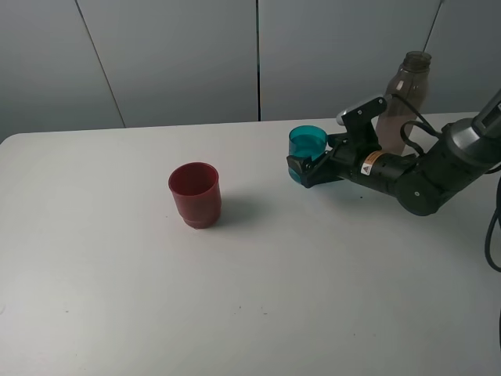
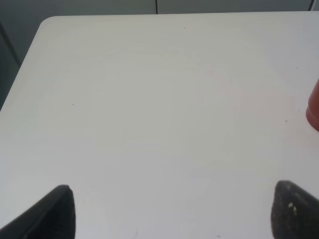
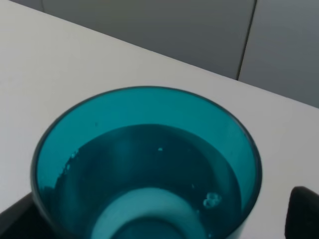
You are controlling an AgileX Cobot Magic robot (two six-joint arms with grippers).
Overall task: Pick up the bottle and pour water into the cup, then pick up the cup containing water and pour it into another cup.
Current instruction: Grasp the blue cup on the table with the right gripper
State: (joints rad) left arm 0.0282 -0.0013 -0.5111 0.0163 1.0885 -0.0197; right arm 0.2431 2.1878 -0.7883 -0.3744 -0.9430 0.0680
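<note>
The teal-blue cup [image 1: 308,142] stands upright on the white table right of centre, with water in it, as the right wrist view shows [image 3: 149,164]. My right gripper [image 1: 313,160] lies low on the table, open, with one finger on each side of the cup's base. One fingertip [image 3: 305,211] stands apart from the cup wall. The grey-brown bottle [image 1: 405,98] stands upright behind the right arm, uncapped. The dark red cup [image 1: 195,194] stands left of centre, and its edge shows in the left wrist view [image 2: 314,107]. My left gripper [image 2: 174,211] is open over bare table.
The white table [image 1: 117,298] reaches to a grey panelled wall at the back. The table's far left corner [image 2: 45,22] shows in the left wrist view. The right arm's black body [image 1: 423,176] and a cable lie at the right edge.
</note>
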